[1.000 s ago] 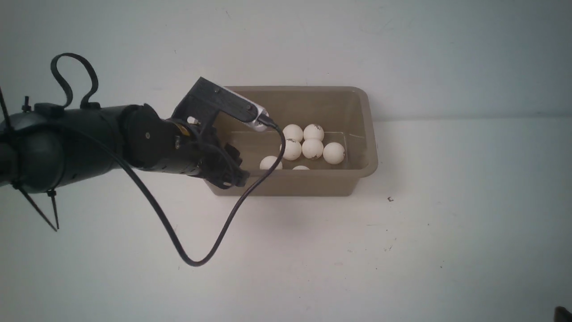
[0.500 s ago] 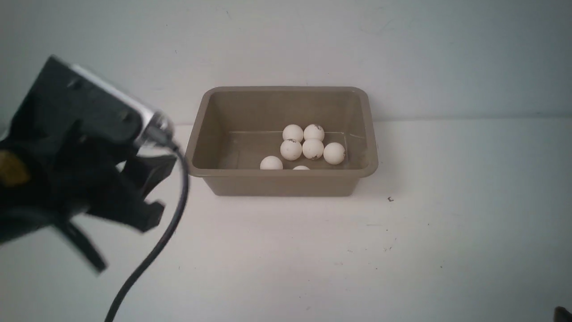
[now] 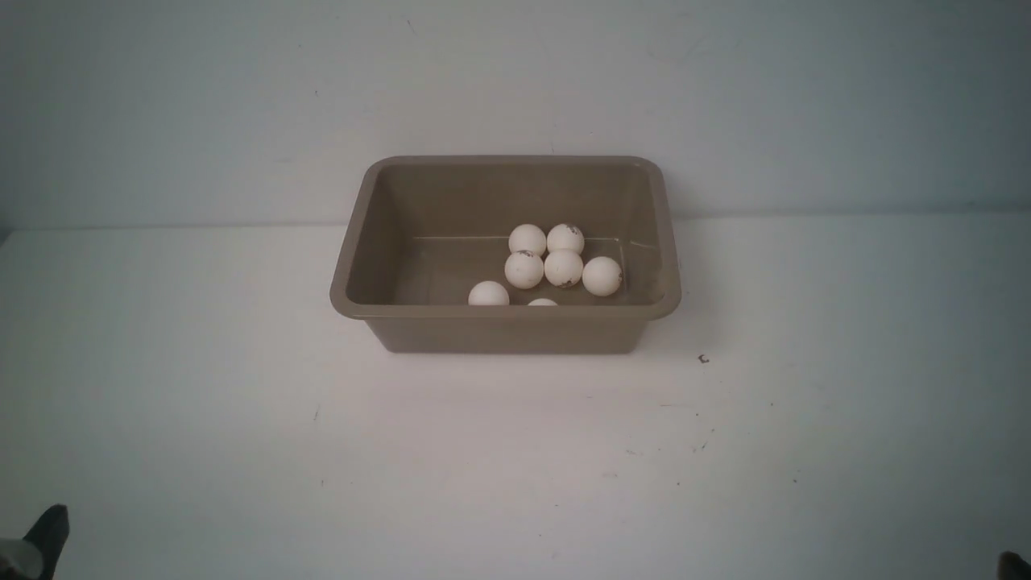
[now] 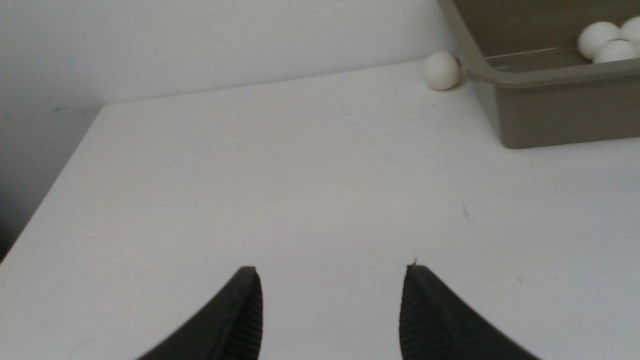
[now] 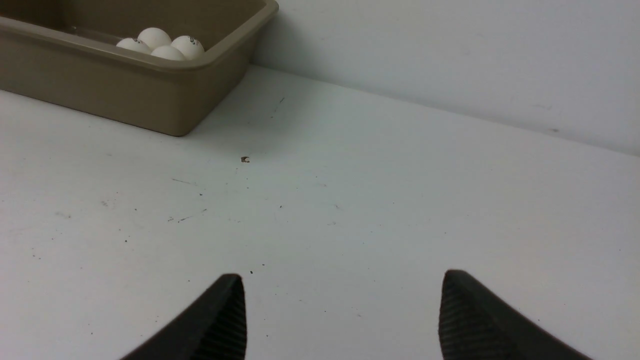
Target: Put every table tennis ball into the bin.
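**Left wrist view: one ball outside the bin**

Left wrist view shows the left gripper [image 4: 331,270] empty, jaws narrowly parted, held well above the near-left table [image 4: 200,175]. The right gripper [image 5: 342,276] gapes wider, also empty, at the near right. Further out, the bin [image 3: 505,310] holds seven table tennis balls [image 3: 563,267] (one half hidden by the near wall). A stray ball [image 4: 441,70] sits against the bin's left wall, so I judge one pick remains.

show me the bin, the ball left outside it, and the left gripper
bin [image 3: 507,332]: front view, on its near outer wall.
stray ball [image 4: 441,70]: left wrist view, centre of the ball beside the bin's outer wall.
left gripper [image 4: 330,280]: left wrist view, midway between its fingertips.
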Controlling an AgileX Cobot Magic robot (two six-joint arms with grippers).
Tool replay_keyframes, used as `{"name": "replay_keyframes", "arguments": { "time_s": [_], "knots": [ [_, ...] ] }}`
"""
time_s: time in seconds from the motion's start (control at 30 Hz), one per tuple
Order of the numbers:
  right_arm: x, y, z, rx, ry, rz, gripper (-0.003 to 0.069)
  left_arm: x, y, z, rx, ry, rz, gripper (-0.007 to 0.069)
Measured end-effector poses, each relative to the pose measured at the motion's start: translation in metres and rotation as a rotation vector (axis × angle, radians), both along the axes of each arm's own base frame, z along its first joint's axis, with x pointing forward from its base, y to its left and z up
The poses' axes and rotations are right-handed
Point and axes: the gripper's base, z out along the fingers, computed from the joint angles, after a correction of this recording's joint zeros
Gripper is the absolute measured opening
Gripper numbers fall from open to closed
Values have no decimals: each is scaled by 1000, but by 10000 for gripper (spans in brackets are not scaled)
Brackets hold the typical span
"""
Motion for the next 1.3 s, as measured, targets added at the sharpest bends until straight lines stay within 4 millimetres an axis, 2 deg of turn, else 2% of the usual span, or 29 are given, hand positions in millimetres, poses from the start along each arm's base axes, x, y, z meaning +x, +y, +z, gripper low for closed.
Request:
{"name": "replay_keyframes", "arguments": {
  "time_s": [0.27,0.73,1.3],
  "knots": [
    [0,0,0,-1,0,0,472,-11,0,-26,-22,-8,27,342],
    [0,0,0,-1,0,-1,472,-19,-1,-31,3,7,18,342],
    [0,0,0,-3,0,0,472,-20,-2,-32,3,14,15,342]
  ]
}}
